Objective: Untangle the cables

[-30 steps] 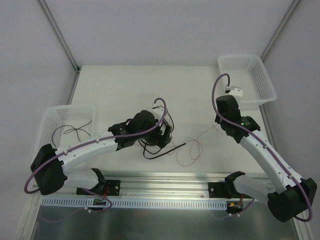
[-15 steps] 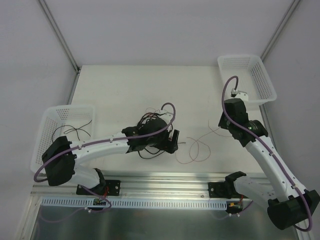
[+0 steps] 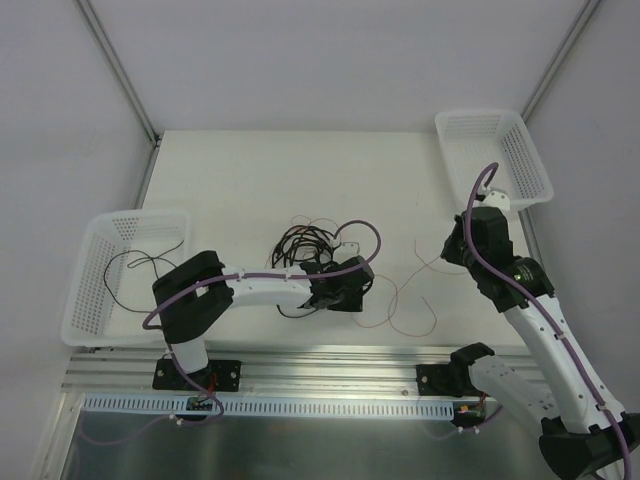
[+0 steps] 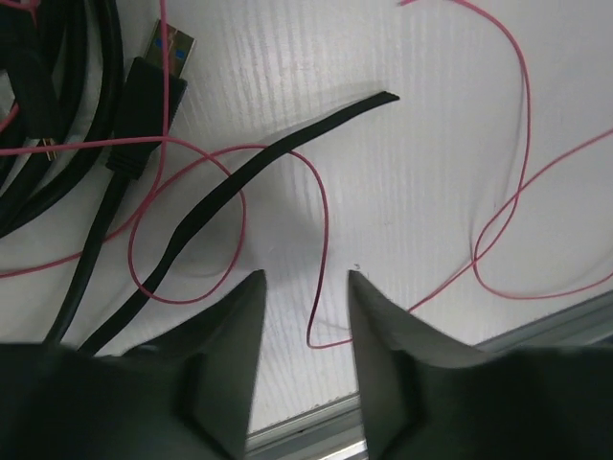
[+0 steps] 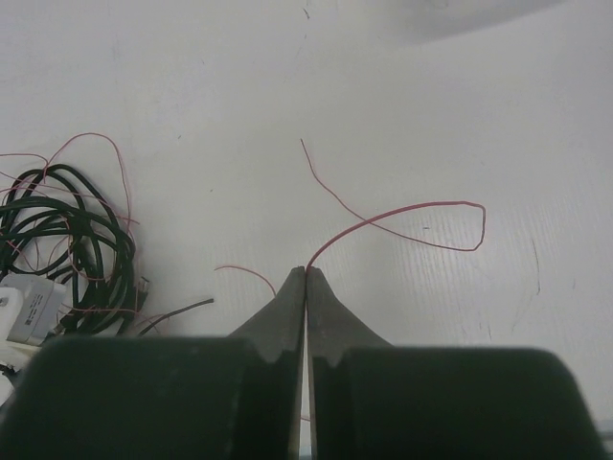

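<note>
Right gripper [image 5: 306, 273]: jaws pressed together on the red wire [image 5: 402, 213], which arcs ahead from the tips. The pinch probably serves to draw it out of the tangle.
Left gripper [image 4: 302, 287]: jaws parted, holding nothing; a bend of the red wire lies between its tips on the table [image 4: 412, 125].
Black cables [image 4: 38, 105]: bunched ahead-left of the left gripper, red strands crossing them.
USB plug [image 4: 158, 72]: ahead-left, beside a flat black cable [image 4: 220, 192] crossing a red loop.
Left arm's likely role: steadying the bundle.
</note>
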Robot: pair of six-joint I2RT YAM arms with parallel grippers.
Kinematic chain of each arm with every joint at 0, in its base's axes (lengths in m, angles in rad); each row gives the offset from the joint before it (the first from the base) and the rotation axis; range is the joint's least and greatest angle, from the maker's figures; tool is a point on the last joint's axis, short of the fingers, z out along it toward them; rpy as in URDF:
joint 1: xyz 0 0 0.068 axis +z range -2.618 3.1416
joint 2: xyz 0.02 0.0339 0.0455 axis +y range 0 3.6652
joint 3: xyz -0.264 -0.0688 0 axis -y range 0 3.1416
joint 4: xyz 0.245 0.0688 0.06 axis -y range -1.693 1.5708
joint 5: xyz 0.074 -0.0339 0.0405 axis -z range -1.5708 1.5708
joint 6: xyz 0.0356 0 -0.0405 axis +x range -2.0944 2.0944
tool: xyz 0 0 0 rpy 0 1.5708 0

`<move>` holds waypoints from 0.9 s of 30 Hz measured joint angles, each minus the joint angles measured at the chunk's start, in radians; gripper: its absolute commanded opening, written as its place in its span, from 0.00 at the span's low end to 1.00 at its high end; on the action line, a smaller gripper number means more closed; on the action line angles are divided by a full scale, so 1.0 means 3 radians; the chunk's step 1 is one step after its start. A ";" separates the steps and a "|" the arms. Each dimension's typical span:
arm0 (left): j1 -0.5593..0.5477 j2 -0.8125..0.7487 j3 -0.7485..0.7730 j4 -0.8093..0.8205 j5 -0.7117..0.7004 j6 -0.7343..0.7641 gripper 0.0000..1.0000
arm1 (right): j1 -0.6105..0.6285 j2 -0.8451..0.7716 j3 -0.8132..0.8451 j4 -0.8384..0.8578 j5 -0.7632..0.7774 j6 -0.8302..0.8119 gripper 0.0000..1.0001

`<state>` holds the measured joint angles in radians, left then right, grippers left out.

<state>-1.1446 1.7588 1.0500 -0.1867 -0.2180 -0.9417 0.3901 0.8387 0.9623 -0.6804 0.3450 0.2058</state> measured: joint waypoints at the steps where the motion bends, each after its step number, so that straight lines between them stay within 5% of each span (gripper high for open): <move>1: 0.0000 0.0029 0.0006 -0.0001 -0.0013 -0.0022 0.25 | 0.0001 -0.0028 -0.0008 -0.0001 -0.0010 0.0001 0.01; 4: 0.0000 0.0052 0.0006 -0.0029 -0.0085 -0.0064 0.00 | 0.0000 -0.0083 -0.0013 -0.0023 -0.0015 0.0001 0.01; 16: 0.0292 -0.0974 -0.0036 -0.0922 -0.0876 0.0579 0.01 | -0.0008 -0.0154 0.0003 -0.0187 0.0345 -0.0109 0.01; 24: 0.0795 -0.1266 -0.0342 -0.1199 -0.0779 0.0818 0.28 | -0.0013 0.0011 0.0456 -0.0276 0.0345 -0.0303 0.01; 27: 0.0818 -0.1256 -0.0356 -0.1236 -0.0641 0.0905 0.21 | -0.0019 0.0182 0.0762 -0.0280 0.0367 -0.0435 0.01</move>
<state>-0.8993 1.3819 0.9432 -0.5575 -0.4103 -0.6701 0.3843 0.8932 1.1908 -0.7643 0.4553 0.0753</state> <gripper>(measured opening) 0.266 0.012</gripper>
